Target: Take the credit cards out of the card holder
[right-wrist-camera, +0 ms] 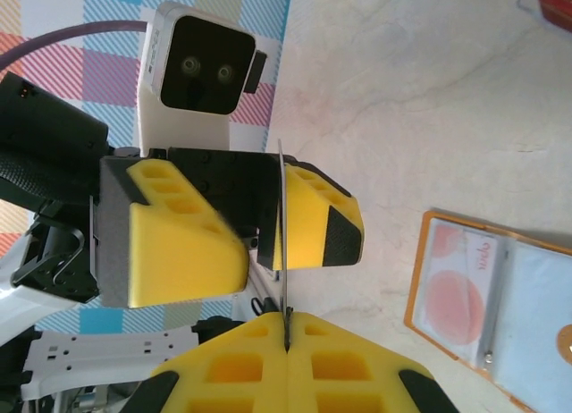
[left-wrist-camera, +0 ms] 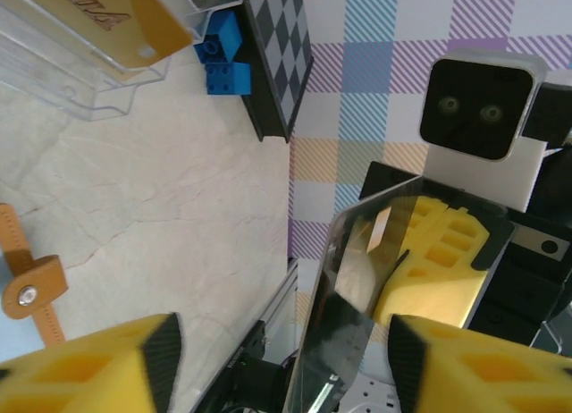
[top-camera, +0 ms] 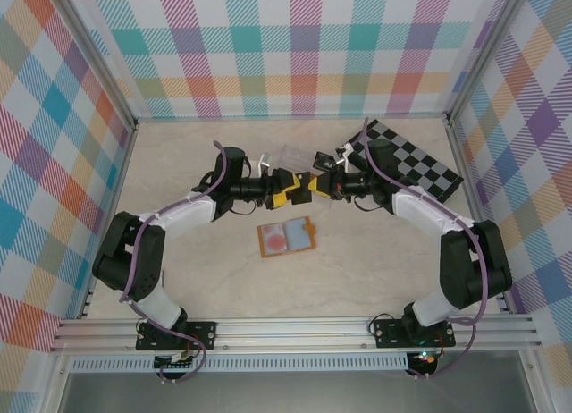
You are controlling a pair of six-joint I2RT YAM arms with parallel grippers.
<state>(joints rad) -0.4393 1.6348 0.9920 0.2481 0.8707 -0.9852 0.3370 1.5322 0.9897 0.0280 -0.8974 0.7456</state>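
Pale table [top-camera: 179,163]; open card holder [top-camera: 286,237], chequered board [top-camera: 416,163], clear tray [top-camera: 293,154]

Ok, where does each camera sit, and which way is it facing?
Top external: above and behind the bases, looking down at the table; both arms show, left end effector and right end effector tip to tip.
Left wrist: faces the right end effector across the dark credit card; own yellow fingers below.
Right wrist: faces the left end effector; own fingers pinch that card.
Shared: top external and right wrist show the open card holder.
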